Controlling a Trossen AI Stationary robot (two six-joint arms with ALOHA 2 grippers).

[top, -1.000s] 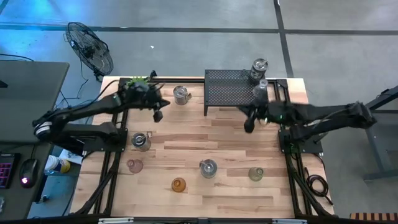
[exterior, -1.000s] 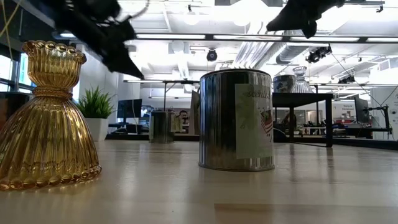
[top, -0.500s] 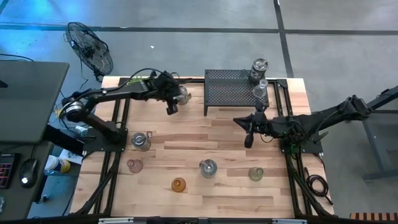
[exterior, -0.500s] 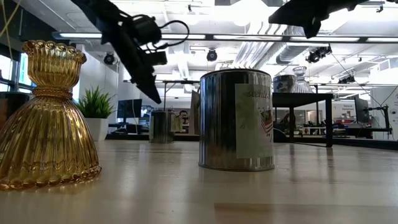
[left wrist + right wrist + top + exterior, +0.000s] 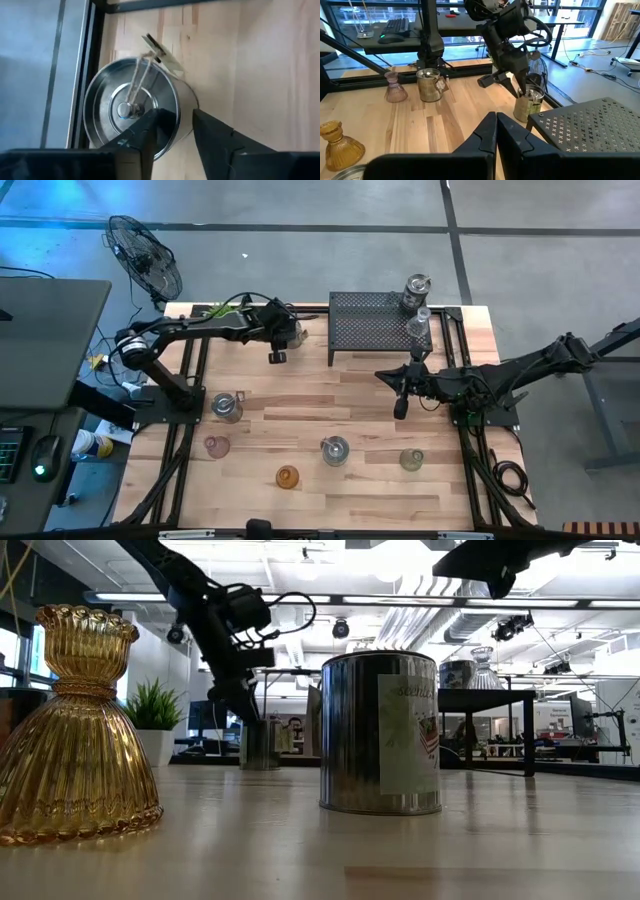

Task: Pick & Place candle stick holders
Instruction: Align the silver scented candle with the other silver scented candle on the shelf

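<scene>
**Colours and patterns on the table**

The table (image 5: 330, 395) is pale wood in long planks. The amber holder (image 5: 78, 730) is golden glass, ribbed with fine vertical flutes. The silvery tin holder (image 5: 381, 733) in the middle is mirror-bright metal with a pale label. The pink holder (image 5: 395, 90) is rosy translucent glass. The mesh rack (image 5: 372, 325) is black, its top punched with a regular cross pattern. The potted plant (image 5: 155, 706) has green leaves. Both arms are dark, nearly black.
</scene>
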